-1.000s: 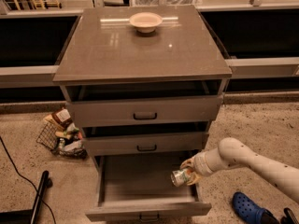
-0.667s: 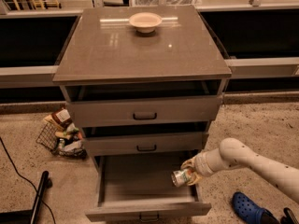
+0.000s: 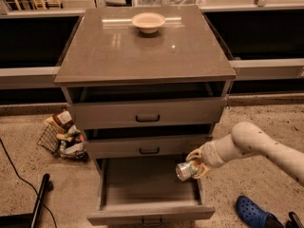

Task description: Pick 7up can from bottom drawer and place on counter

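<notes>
7up can (image 3: 185, 170) sideways in claw (image 3: 195, 165) above bottom drawer (image 3: 142, 183)

gripper (image 3: 195, 167): seen at R side of cabinet, just below middle drawer (image 3: 149, 147) front; fingers clasped round 7up can.
7up can (image 3: 185, 170): held tilted on its side, over R rear of bottom drawer.
bottom drawer (image 3: 142, 186): pulled well out.
arm (image 3: 256, 144): reached in from lower R.
counter (image 3: 142, 56): glossy top; bowl (image 3: 148, 22) set near rear centre.
floor: basket (image 3: 64, 137) w/ packets seen L of cabinet; blue clog (image 3: 251, 212) at bottom R.
</notes>
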Action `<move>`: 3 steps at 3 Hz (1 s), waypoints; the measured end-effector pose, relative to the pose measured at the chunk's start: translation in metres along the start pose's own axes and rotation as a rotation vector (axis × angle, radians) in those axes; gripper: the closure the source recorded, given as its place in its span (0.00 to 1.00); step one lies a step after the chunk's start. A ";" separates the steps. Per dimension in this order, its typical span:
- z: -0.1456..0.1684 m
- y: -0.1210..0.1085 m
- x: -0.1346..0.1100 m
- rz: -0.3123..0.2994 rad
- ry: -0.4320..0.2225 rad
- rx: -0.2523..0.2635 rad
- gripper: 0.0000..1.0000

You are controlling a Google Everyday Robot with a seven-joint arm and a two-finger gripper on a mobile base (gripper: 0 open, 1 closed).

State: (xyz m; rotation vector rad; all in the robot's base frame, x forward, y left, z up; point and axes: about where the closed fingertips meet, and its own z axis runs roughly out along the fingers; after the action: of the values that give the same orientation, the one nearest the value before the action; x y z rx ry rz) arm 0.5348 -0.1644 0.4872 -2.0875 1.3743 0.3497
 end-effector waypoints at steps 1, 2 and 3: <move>-0.042 -0.019 -0.036 -0.043 0.002 -0.023 1.00; -0.042 -0.020 -0.037 -0.043 0.004 -0.025 1.00; -0.080 -0.042 -0.064 -0.065 0.014 -0.016 1.00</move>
State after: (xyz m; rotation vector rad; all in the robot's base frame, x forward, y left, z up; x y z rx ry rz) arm 0.5367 -0.1549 0.5972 -2.1458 1.3123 0.3201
